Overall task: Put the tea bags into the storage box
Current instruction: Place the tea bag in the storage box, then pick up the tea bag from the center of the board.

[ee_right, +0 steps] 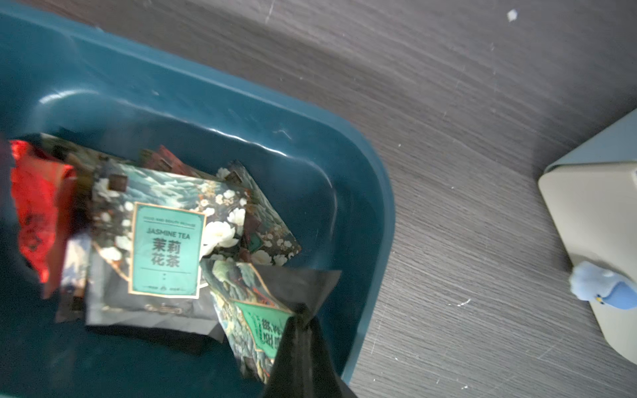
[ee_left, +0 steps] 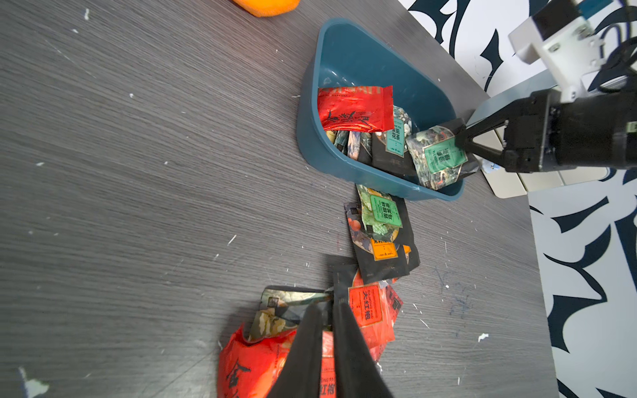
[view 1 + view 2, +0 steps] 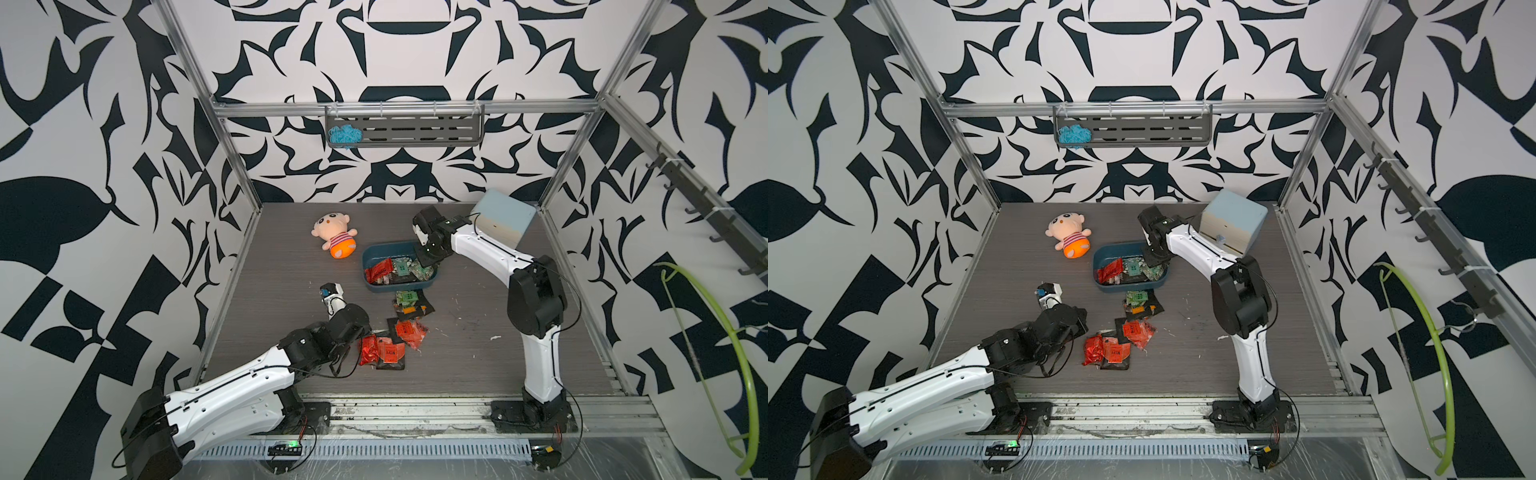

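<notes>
**Entry: tea bags to storage box, part done**

**Step in hand.** We record the right tool [image 2: 460, 139] clamped on the black corner of a green-labelled sachet [image 2: 437, 158]. It holds the sachet over the storage box [image 2: 310, 138], at the box corner nearest the cream cabinet [image 3: 505, 220]. The sachet's hanging edge sits close to the rim, and we cannot tell whether it touches. We judge this to be the drop-off.

**Next move, as we judge it.** The jaws must part only once the sachet is clear of the rim, so that it falls inside and does not drape over the wall.

**Left tool** [image 2: 331, 306]. It is low over the loose pile, with its jaws nearly together and a slim gap between them. We cannot tell whether a sachet edge is caught there.

**Location.** The box stands about mid-desk, somewhat toward the back edge, between the plush doll [image 3: 334, 235] and the cabinet.

**Contents.**
- a red sachet [image 2: 355, 108] leaning on one wall
- a jasmine sachet [image 1: 165, 249] lying flat
- several more packed on edge

**Outstanding on the desk** [image 3: 282, 324].
- an overlapping green- and orange-labelled pair [image 3: 409, 303], just beside the box's near wall
- a red-and-black cluster [image 3: 390, 345] toward the front edge

We judge that roughly half remain.

**Condition.** The sachets are flat, glossy, crinkled foil, and we expect them to be slippery and apt to slide.
</notes>
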### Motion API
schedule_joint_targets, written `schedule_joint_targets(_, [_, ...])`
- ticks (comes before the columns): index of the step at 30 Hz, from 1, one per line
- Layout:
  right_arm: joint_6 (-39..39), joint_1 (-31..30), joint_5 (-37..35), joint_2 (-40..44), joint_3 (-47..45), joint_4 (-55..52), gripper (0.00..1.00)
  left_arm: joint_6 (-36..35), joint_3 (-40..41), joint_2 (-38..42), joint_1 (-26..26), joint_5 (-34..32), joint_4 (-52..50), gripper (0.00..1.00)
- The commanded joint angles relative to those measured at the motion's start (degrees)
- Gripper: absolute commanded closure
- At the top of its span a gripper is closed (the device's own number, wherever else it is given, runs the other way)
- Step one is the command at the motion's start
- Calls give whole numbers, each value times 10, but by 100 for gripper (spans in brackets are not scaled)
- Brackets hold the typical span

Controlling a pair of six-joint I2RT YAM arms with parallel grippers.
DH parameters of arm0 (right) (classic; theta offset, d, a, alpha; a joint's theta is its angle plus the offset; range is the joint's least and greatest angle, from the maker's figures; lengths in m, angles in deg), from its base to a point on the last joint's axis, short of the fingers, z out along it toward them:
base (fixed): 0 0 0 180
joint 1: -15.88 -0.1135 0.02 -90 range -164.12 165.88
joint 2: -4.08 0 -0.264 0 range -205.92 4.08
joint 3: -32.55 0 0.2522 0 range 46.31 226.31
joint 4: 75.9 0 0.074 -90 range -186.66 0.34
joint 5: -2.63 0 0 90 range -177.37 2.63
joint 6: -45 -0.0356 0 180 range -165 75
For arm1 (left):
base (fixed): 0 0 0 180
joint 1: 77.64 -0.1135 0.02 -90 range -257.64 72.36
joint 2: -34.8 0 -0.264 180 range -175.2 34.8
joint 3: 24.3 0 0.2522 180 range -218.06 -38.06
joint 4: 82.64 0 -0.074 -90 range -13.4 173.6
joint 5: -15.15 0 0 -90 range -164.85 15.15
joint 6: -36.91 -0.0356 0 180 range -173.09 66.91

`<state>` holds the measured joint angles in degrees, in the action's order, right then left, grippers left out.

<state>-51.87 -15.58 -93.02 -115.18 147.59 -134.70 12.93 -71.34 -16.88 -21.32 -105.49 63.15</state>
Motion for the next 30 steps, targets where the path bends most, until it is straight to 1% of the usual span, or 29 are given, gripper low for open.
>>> schedule_joint_targets(1, [12,-11,0,7,18,-3,100,1,12,-9,-2,-3,-5,87])
schedule_joint_targets(8, [0,-17,5,-7,23,5,100,1,3,-25,-3,8,-4,87])
schedule_joint_targets(11, [0,-18,-7,-1,24,6,88,0,2,-27,-3,10,-4,86])
schedule_joint_targets(13, [1,-17,-25,10,20,4,76,-2,-1,-28,-3,12,-2,86])
schedule_joint_targets(16, [4,-17,-44,34,9,2,68,-8,-5,-32,-3,19,5,86])
schedule_joint_targets(17, [4,-17,-44,44,5,2,67,-11,-6,-35,-3,24,9,86])
schedule_joint_targets(18, [5,-17,-66,56,-2,2,67,-14,-9,-38,-4,29,13,85])
schedule_joint_targets(22, [2,-18,-72,112,-28,2,66,-20,-26,-63,-6,47,18,83])
schedule_joint_targets(24, [-2,-17,-69,142,-46,5,65,-20,-34,-82,-12,61,21,82])
schedule_joint_targets(27, [-6,-17,-55,191,-86,26,65,-17,-38,-106,-30,100,44,82])
schedule_joint_targets(30, [-15,-17,-28,232,-129,54,66,-13,-36,-125,-46,135,77,82])
